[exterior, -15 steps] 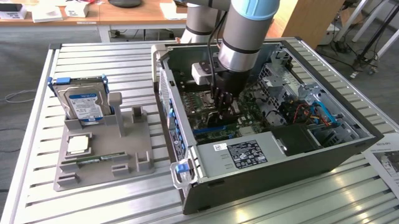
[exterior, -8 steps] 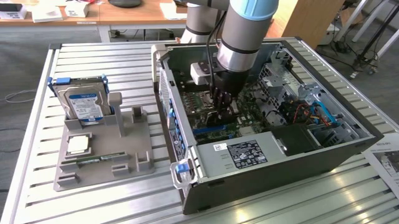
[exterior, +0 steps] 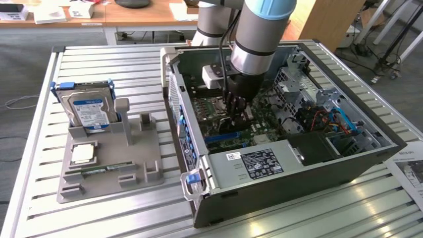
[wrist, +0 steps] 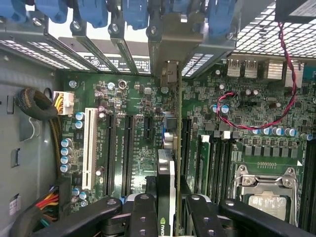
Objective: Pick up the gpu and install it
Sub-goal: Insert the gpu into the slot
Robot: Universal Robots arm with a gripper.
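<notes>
Claw (wrist: 168, 210) clamped on gpu (wrist: 167, 173), edge-on among motherboard slots (wrist: 111, 153) inside open case (exterior: 297, 193); red-black wire (wrist: 247, 118) near; hard drive (exterior: 89, 111) at 9 o'clock of case, exterior view; power-supply label (exterior: 261, 163) unreadable.

Below you the motherboard (wrist: 138, 98) is green, with one white slot (wrist: 90, 143) among black ones and a red-and-black twisted wire (wrist: 219, 111). Your gpu (wrist: 165, 187) shows a dark edge with a green logo, the gripper (wrist: 170, 200) fingers (wrist: 143, 217) are black, and the latches (wrist: 98, 10) are blue.
</notes>
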